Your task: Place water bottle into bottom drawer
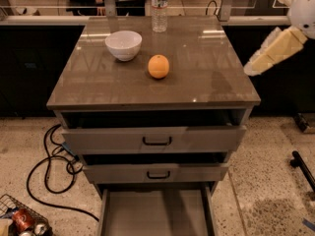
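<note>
The water bottle point(158, 10) stands upright at the far edge of the cabinet top, clear and ribbed with a pale label. The bottom drawer point(109, 214) is pulled out below the two upper drawers, and its grey floor is bare. My gripper point(252, 69) hangs in the air off the cabinet's right edge, at the end of a cream arm that slopes down from the upper right. It is well to the right of the bottle and nearer to me, touching nothing.
A white bowl point(123, 44) and an orange point(158, 66) sit on the cabinet top point(206, 77). The two upper drawers point(156, 139) are partly open. A black cable point(51, 166) loops on the floor at left, by a wire basket point(11, 204) holding red cans.
</note>
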